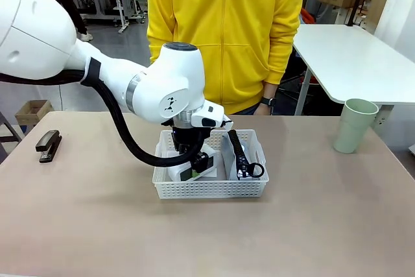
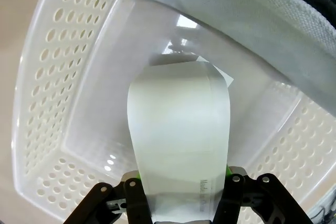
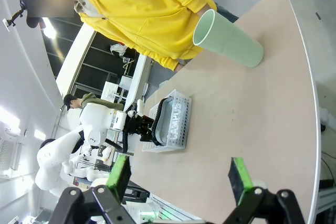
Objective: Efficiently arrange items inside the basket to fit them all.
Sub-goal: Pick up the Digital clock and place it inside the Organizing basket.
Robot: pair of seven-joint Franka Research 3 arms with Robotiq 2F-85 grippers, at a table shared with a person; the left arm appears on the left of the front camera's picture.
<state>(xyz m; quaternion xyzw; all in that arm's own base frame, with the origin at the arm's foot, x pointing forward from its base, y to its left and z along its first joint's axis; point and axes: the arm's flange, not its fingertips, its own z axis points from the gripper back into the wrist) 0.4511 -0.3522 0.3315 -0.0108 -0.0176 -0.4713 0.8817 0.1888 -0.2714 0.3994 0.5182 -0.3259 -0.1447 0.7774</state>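
Straddling white device (image 2: 178, 129) in basket's (image 2: 47, 103) left half, left gripper (image 2: 182, 172): clamped or loose, can't tell. Outside: pale green cup (image 1: 355, 124), nearer the wide-open, empty right gripper (image 3: 181, 176).

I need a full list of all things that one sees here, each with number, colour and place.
basket: one, white, middle of the table
boxy device: one, white, in the basket's left part, between the left claw's fingers
soft pouch: one, grey with black zipper, in the basket's right part
cup: one, pale green, upright on the table's right side, outside the basket
stapler: one, black, on the table's left side
table: one, beige, under all these
person: one, yellow jacket, standing at the far side
left claw: one, black with green pads, down in the basket around the device; grip unclear
right claw: one, black with green pads, open and empty, above the table
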